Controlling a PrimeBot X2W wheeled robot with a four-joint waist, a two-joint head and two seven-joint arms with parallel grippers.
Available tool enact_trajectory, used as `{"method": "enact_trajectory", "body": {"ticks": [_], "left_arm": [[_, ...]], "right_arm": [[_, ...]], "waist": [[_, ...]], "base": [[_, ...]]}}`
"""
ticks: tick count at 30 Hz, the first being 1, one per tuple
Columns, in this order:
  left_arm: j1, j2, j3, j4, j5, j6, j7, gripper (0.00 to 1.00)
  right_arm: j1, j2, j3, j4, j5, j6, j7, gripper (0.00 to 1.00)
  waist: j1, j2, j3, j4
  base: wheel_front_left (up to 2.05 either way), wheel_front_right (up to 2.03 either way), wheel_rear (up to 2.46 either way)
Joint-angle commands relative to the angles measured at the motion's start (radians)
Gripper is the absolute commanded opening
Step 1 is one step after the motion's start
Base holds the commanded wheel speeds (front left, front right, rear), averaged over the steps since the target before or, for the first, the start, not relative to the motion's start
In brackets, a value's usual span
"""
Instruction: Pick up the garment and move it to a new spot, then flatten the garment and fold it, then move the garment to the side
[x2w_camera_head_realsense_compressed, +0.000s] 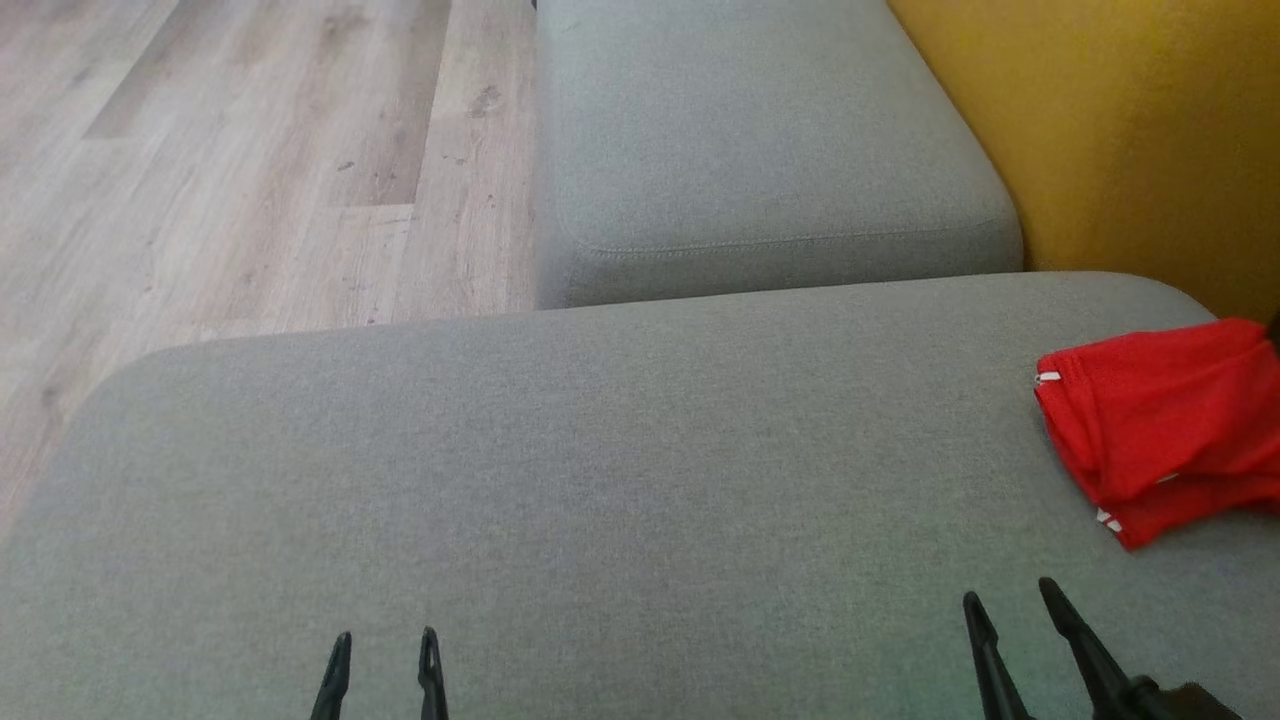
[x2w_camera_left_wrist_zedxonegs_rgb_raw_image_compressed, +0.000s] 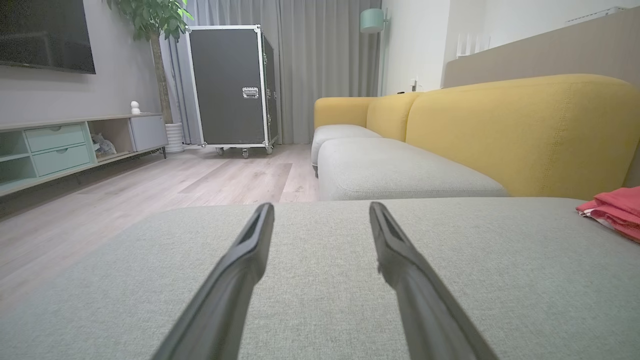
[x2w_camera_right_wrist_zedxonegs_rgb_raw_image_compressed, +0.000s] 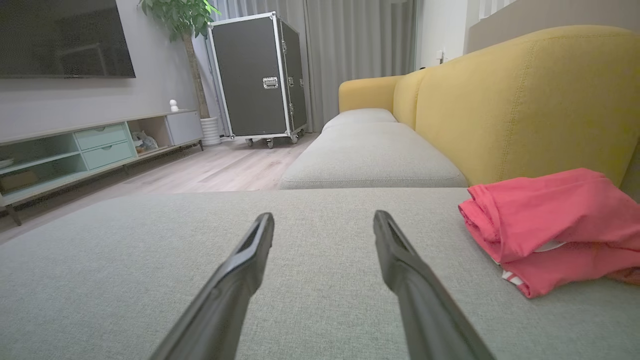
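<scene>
A red garment (x2w_camera_head_realsense_compressed: 1160, 430) lies crumpled and loosely doubled over on the right side of a grey cushion (x2w_camera_head_realsense_compressed: 600, 450), hard by the yellow backrest (x2w_camera_head_realsense_compressed: 1130, 130) that rises along that side of the cushion. Its long axis runs across the cushion. A rounded, hemmed end with small white marks points toward the cushion's middle, and the other end points at the backrest and is cut by the frame edge. The left gripper (x2w_camera_head_realsense_compressed: 388, 640) hovers low over the cushion's near edge, fingers apart and holding nothing, well apart from the garment. The right gripper (x2w_camera_head_realsense_compressed: 1010, 595) sits at the same near edge farther right, its fingers also spread and empty, with the garment near but untouched ahead and to its right. In the right wrist view the garment (x2w_camera_right_wrist_zedxonegs_rgb_raw_image_compressed: 545, 225) appears pinker, one fold lying over another, right of the parted fingers of the right gripper (x2w_camera_right_wrist_zedxonegs_rgb_raw_image_compressed: 323, 217). The left wrist view catches only a corner of the garment (x2w_camera_left_wrist_zedxonegs_rgb_raw_image_compressed: 612, 210), far to the right of the left gripper (x2w_camera_left_wrist_zedxonegs_rgb_raw_image_compressed: 321, 210). Beyond the cushion's far edge sits a second seat (x2w_camera_head_realsense_compressed: 760, 150), and wood floor (x2w_camera_head_realsense_compressed: 250, 150) runs off the cushion's left side.
</scene>
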Motion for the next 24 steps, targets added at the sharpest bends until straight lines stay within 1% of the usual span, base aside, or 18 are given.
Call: {"method": "enact_trajectory", "body": {"ticks": [1,8,13,14,16,24], "left_arm": [[-0.035,-0.008,0.037,-0.031,0.008,-0.004,-0.005,1.00],[-0.036,-0.008,0.023,-0.025,0.010,-0.011,-0.005,1.00],[-0.037,-0.008,0.012,-0.029,0.017,-0.001,-0.005,1.00],[0.000,0.000,-0.010,0.004,0.004,-0.007,0.000,0.00],[0.003,-0.001,-0.011,0.029,0.001,-0.006,0.000,0.00],[-0.022,0.005,0.005,0.031,-0.104,-0.020,0.017,0.00]], "right_arm": [[-0.041,-0.013,0.012,-0.040,-0.012,-0.001,-0.011,1.00],[-0.045,-0.016,0.010,-0.041,-0.013,-0.001,-0.011,1.00],[-0.055,-0.019,0.009,-0.041,-0.013,-0.001,-0.011,1.00],[-0.001,0.001,-0.005,0.002,-0.007,0.000,0.000,0.00],[0.002,0.003,-0.001,0.026,-0.004,0.000,0.002,0.00],[-0.024,0.004,-0.010,0.032,0.095,0.000,0.020,0.00]], "waist": [[0.0000,-0.0001,-0.003,0.002],[0.0000,-0.0001,-0.008,0.005],[0.0000,-0.0001,-0.010,0.001],[0.0001,-0.0001,-0.010,0.001],[0.0001,-0.0001,-0.009,0.001],[0.0001,-0.0001,0.005,0.001]], "base": [[0.00,0.00,0.00],[0.00,0.00,0.00],[0.00,0.00,0.00],[0.00,0.00,0.00],[0.00,0.00,0.00],[0.00,0.00,0.00]]}}
